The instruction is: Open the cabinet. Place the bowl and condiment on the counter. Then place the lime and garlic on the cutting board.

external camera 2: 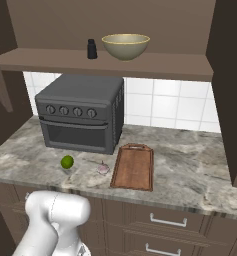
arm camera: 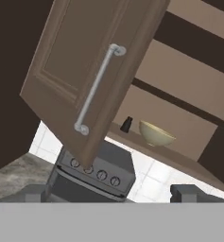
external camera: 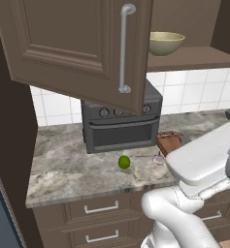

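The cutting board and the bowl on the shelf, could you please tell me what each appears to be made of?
The cutting board looks like wood: reddish-brown, matte, with a darker raised rim, though no grain is clear. The bowl looks like glazed ceramic or stoneware: smooth pale olive-beige with a lighter rim; plastic cannot be ruled out in this render.

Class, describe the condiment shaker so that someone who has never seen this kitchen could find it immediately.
Look inside the open cabinet, on its shelf above the grey toaster oven. The condiment stands just left of the bowl: small, nearly black and cylindrical, whereas the bowl is wide and pale.
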